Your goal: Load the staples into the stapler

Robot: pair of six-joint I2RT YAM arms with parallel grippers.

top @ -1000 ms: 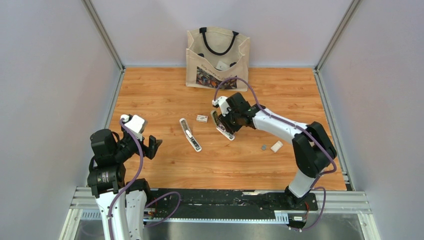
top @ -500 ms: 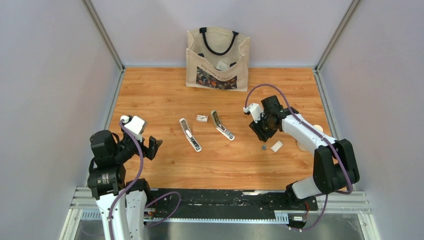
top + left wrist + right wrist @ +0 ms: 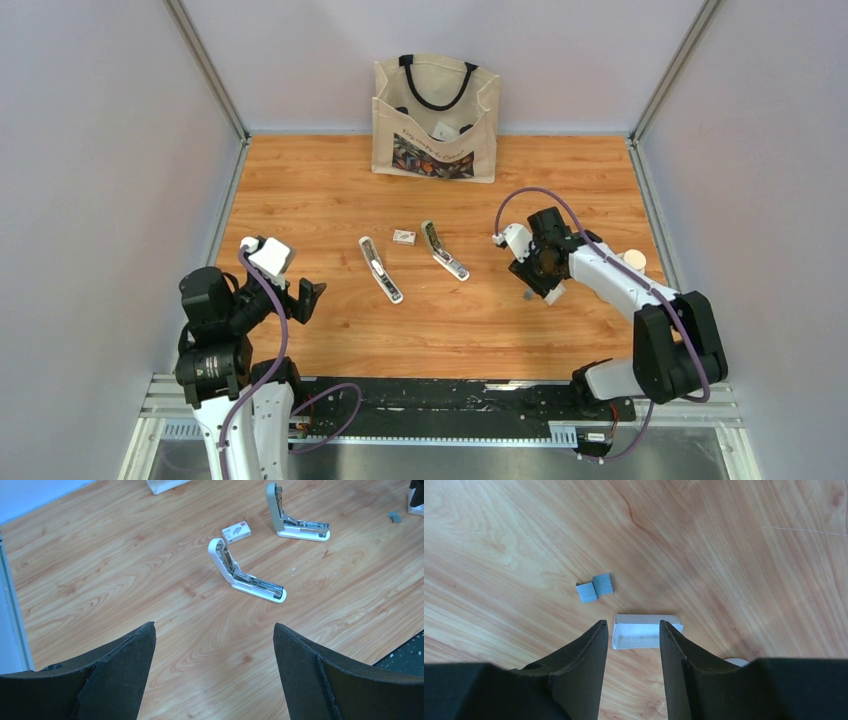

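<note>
The staples (image 3: 595,587), a tiny grey strip in two pieces, lie on the wood just left of a small open white box (image 3: 646,631). They also show in the top view (image 3: 527,295). My right gripper (image 3: 631,625) is open and empty, low over the near edge of that box, with the staples ahead and left of its fingertips. A white stapler (image 3: 381,270) and a grey stapler (image 3: 444,251) lie swung open mid-table. My left gripper (image 3: 214,630) is open and empty, well short of the white stapler (image 3: 240,575) and the grey stapler (image 3: 290,515).
A small white staple box (image 3: 404,237) lies between the two staplers. A canvas tote bag (image 3: 436,118) stands at the back wall. A pale round disc (image 3: 634,260) lies right of my right arm. Grey walls close in both sides.
My right gripper has left the grey stapler and swung right and toward the near edge, ending over the staples and the white box. The left arm has barely moved.
</note>
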